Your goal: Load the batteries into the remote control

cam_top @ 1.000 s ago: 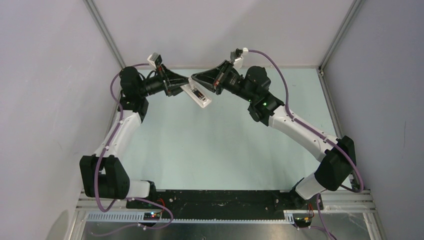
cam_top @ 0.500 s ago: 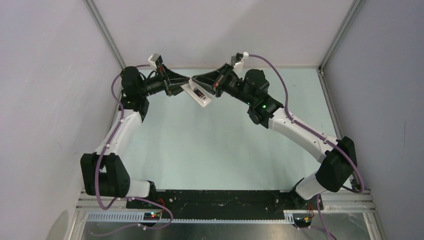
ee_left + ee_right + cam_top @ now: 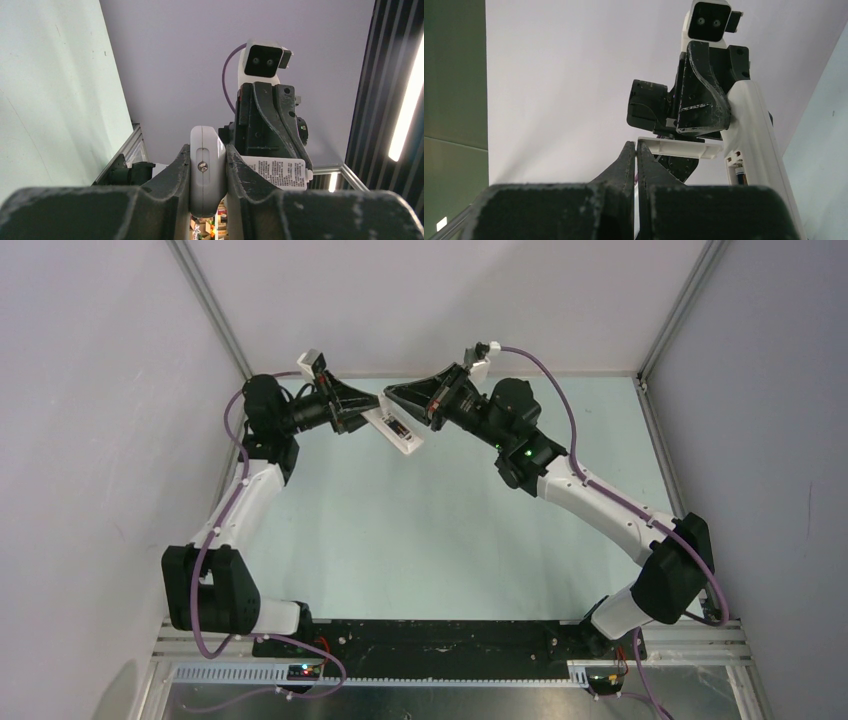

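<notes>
Robot arms are meeting over a handset: the left gripper (image 3: 368, 413) is clamping the remote control (image 3: 400, 433) across its thickness at one end, holding it in the air above the table (image 3: 430, 540). The back is facing up, so the dark battery recess is showing to the overhead camera. The handset's long axis is running diagonally out from the left fingertips, away from that tool and toward the right arm's side. The right gripper (image 3: 636, 147), its jaws pressed fully together with nothing visible between them, is pointing at the clamped end. Its tips are just beside the handset and slightly beyond it; whether they are touching cannot be told. The batteries are not showing loose in any view, and whether the recess is already holding them is too small to tell. The right tool, being the free one, looks best placed to work along that diagonal.
</notes>
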You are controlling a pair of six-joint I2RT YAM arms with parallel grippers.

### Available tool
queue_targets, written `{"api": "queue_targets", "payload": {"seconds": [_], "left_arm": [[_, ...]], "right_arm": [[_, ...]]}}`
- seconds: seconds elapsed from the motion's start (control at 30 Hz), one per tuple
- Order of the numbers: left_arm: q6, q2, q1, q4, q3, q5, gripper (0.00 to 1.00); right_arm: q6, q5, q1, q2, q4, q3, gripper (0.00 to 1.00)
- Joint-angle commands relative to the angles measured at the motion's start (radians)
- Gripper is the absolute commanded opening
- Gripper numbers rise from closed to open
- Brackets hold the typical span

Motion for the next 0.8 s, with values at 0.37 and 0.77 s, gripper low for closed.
{"api": "queue_targets", "payload": {"seconds": [0.37,0.77], "left_arm": [[-0.021,-0.002,-0.006,0.058,0.000,0.000,0.00],[-0.029,0.004,-0.006,0.069,0.002,0.000,0.00]], "right_arm": [[0.030,0.010,0.011,0.016,0.033,0.001,0.00],[0.041,0.006,0.010,0.019,0.027,-0.014,0.00]]}}
